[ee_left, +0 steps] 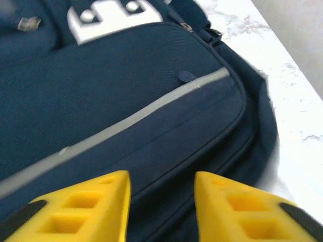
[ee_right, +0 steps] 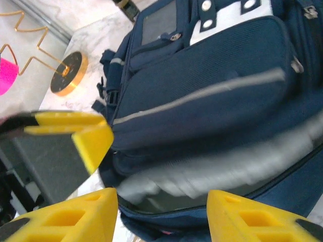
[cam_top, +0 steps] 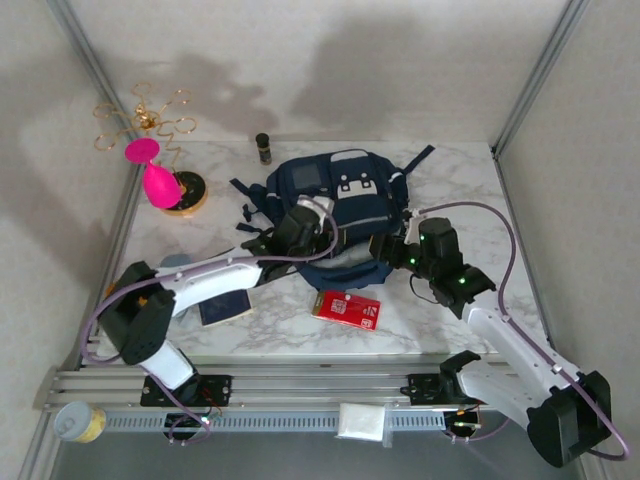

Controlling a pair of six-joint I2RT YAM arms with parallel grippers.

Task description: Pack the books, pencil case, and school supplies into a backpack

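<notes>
- Backpack (cam_top: pixel 345 215), navy with white patches and a grey square panel, lies flat in the middle of the marble table (cam_top: pixel 430 320), its dark straps spilling toward the far edge.
- Both of my arms reach in over its near side, the left from the left and the right from the right, so much of the near edge is covered in the top view.
- My left gripper (ee_left: pixel 161 212) hangs just above the front pocket and its grey stripe; the yellow fingers are spread, with nothing between them.
- My right gripper (ee_right: pixel 161 217) is spread wide too and holds nothing. It faces the pack's near edge, where one yellow finger (ee_right: pixel 86 136) of my left gripper crosses in front.
- Along that near edge a pale grey band shows in a gap in the fabric. It is too blurred to tell what lies inside.
- One dark navy book (cam_top: pixel 224 308) lies on the table left of the pack, partly under my left arm.
- A flat red rectangle with a white label (cam_top: pixel 347 308) lies just in front of the pack, between my arms.
- Far left stands a gold wire stand (cam_top: pixel 187 192) carrying a pink balloon-shaped piece (cam_top: pixel 155 180). A small dark bottle (cam_top: pixel 263 148) stands upright at the far edge, near the pack's top.
</notes>
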